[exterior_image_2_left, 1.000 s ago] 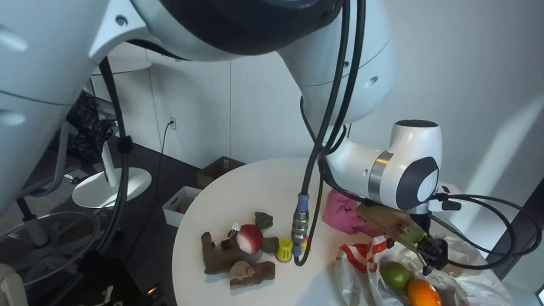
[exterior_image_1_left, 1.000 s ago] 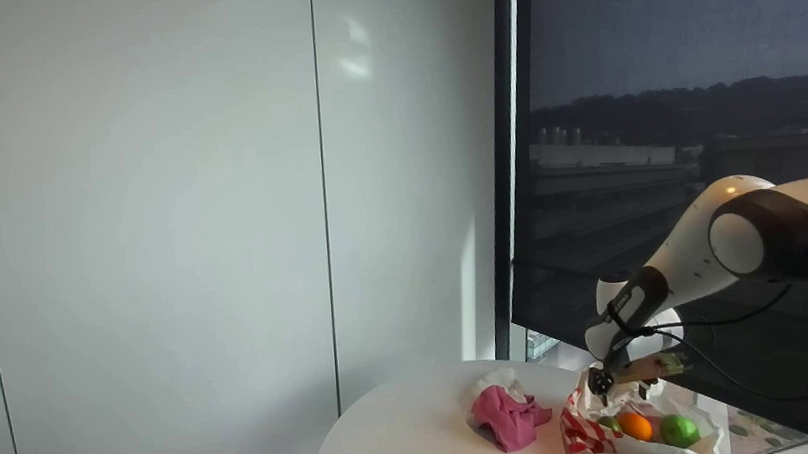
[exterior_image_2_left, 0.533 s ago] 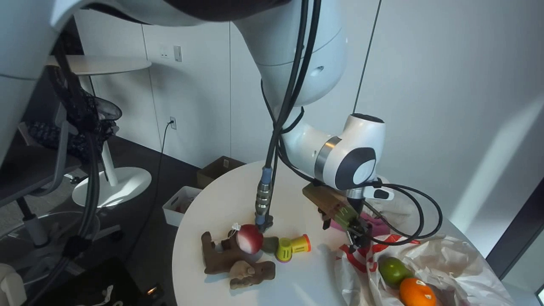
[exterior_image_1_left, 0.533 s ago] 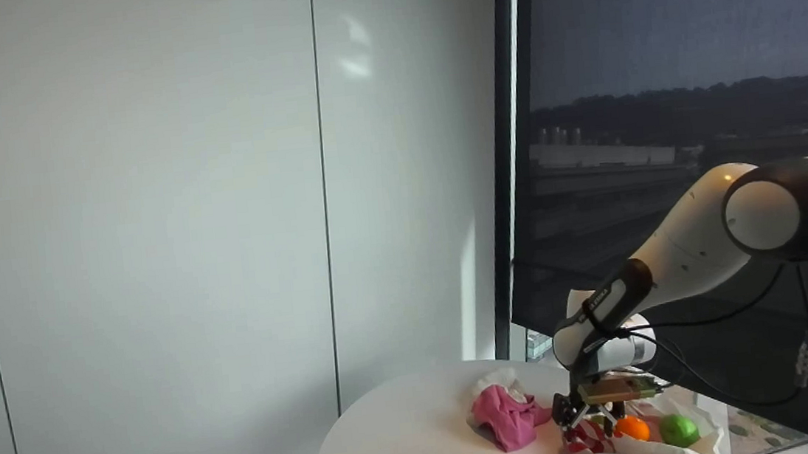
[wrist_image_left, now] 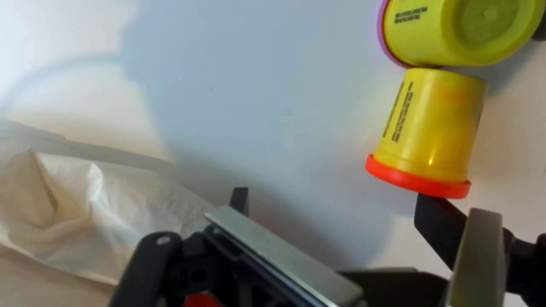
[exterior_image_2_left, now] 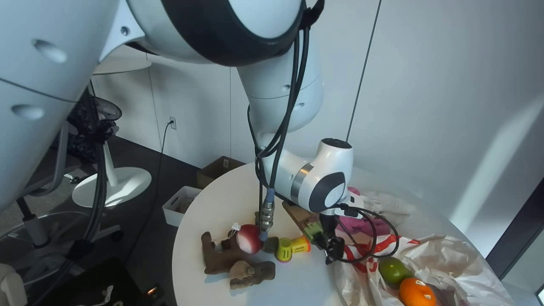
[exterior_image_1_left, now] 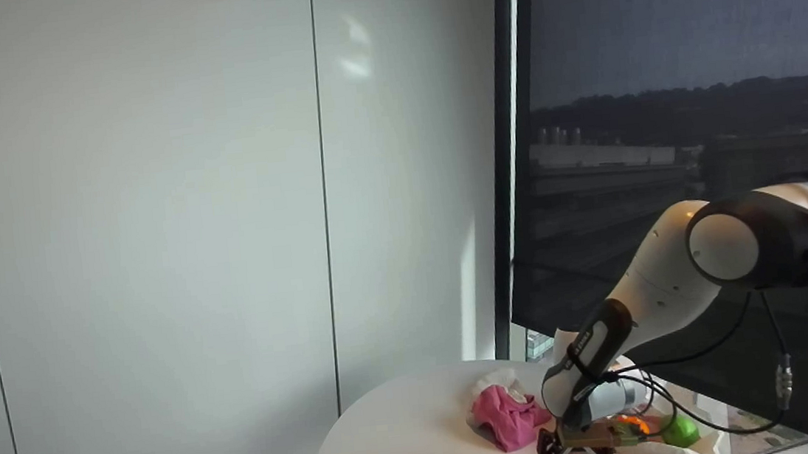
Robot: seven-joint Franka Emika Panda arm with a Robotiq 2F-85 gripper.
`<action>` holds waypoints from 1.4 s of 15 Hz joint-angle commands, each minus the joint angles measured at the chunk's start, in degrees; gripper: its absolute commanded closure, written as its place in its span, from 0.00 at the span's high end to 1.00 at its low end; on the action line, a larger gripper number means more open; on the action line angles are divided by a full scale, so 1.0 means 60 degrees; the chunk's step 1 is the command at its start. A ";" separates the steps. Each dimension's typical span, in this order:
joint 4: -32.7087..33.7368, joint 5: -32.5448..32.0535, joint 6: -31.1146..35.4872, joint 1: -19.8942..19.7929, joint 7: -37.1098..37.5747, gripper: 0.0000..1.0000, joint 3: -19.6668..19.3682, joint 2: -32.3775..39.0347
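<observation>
Yellow with a red lid, a tub lies on its side on the counter, its base beside a greenish tub. In an exterior view the hand hovers right of it, released and spread wide; contact is unclear. Nearer right, a red-and-white bag holds an orange and green fruit.

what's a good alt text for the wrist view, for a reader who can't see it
An open, empty pincer shows at the bottom, over a white table, near a red-lidded yellow tub. Above that tub, a purple-rimmed yellow tub is cut off by the top edge; a crumpled white bag lies at lower left.
</observation>
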 commanded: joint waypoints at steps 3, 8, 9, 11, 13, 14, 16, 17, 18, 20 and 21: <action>0.0111 0.0026 0.0971 0.1427 0.1105 1.00 -0.0796 0.0186; 0.0084 0.0176 0.0608 0.2052 0.1641 1.00 -0.1097 0.0018; 0.0047 0.0246 0.0519 0.2026 0.1616 1.00 -0.0990 -0.0051; 0.0038 0.0285 0.0443 0.2058 0.1667 1.00 -0.0944 -0.0069; 0.0039 0.0284 0.0298 0.2121 0.1760 1.00 -0.0979 -0.0019; 0.0035 0.0272 0.0164 0.2132 0.1793 1.00 -0.0990 -0.0002; 0.0022 0.0211 -0.0026 0.2118 0.1849 1.00 -0.1035 0.0062; 0.0027 0.0234 -0.0122 0.2036 0.1818 1.00 -0.0982 0.0105; 0.0029 0.0211 -0.0234 0.2039 0.1858 1.00 -0.1004 0.0145; 0.0014 0.0202 -0.0418 0.1997 0.1833 1.00 -0.0947 0.0201; 0.0018 0.0182 -0.0493 0.1999 0.1836 1.00 -0.0943 0.0226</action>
